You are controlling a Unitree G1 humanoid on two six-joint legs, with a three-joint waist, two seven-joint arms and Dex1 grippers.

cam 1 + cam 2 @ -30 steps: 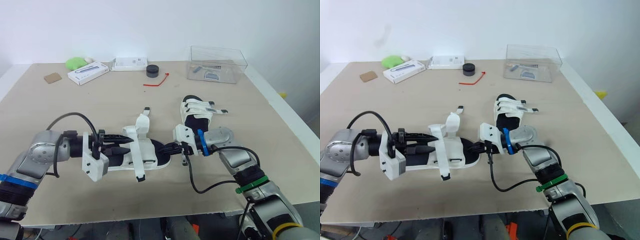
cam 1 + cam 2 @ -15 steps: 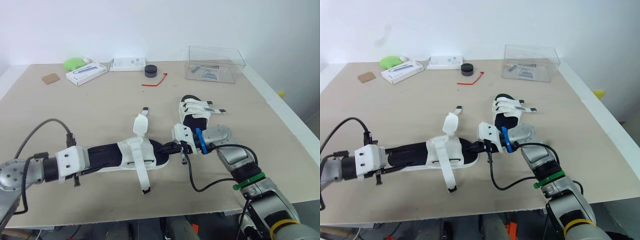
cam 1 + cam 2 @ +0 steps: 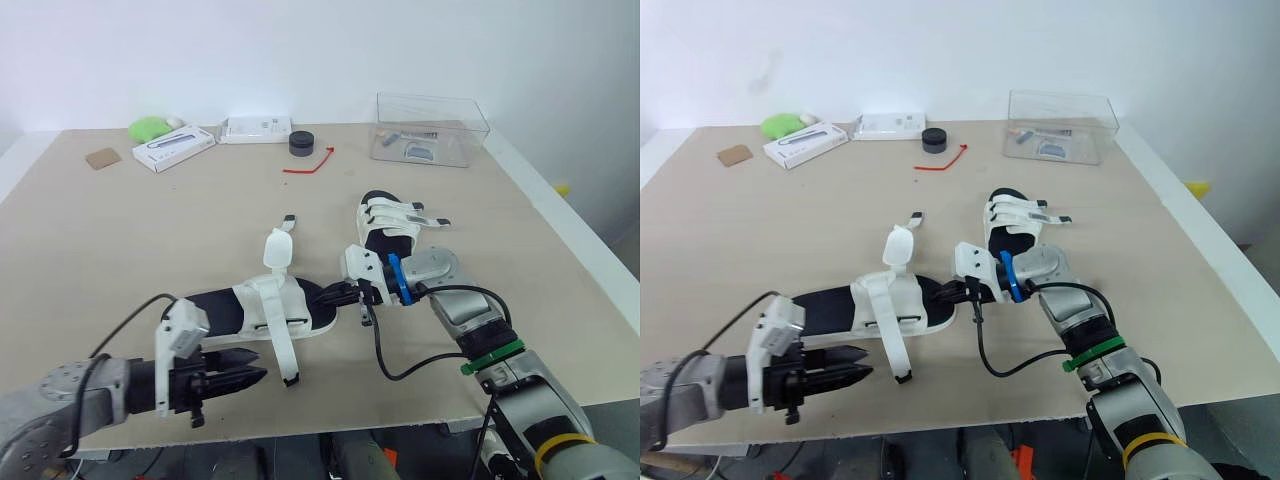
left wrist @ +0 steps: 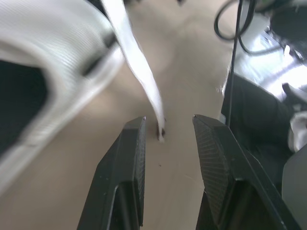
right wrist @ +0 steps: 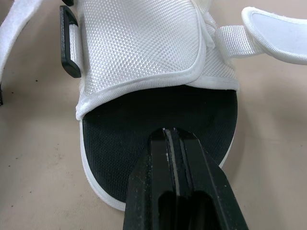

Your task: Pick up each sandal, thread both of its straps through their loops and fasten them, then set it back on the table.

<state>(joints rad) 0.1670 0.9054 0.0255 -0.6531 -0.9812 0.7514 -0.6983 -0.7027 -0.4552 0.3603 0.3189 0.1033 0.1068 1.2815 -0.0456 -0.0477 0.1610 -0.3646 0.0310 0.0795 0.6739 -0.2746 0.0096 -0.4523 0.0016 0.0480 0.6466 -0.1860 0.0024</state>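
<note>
A white sandal [image 3: 262, 310] with a black footbed lies flat on the table [image 3: 130, 230]. Both its straps are undone: one strap [image 3: 277, 248] stands up, the other strap [image 3: 283, 352] trails toward the near edge. My right gripper [image 3: 328, 297] is shut, its tips resting on the footbed at the sandal's toe end [image 5: 144, 43]. My left gripper [image 3: 255, 378] hovers open near the front edge, just short of the trailing strap [image 4: 139, 72], holding nothing. A second white sandal [image 3: 392, 225] lies beyond my right gripper.
At the back of the table stand a clear plastic box [image 3: 432, 125], a black round puck [image 3: 301, 143], a red cord [image 3: 310, 163], two white boxes [image 3: 175, 147] [image 3: 258, 127], a green object [image 3: 148, 127] and a brown card [image 3: 102, 157].
My left gripper has come off the sandal's heel and pulled back to the table's front edge. The sandal now lies flat. The right gripper stays at the toe.
</note>
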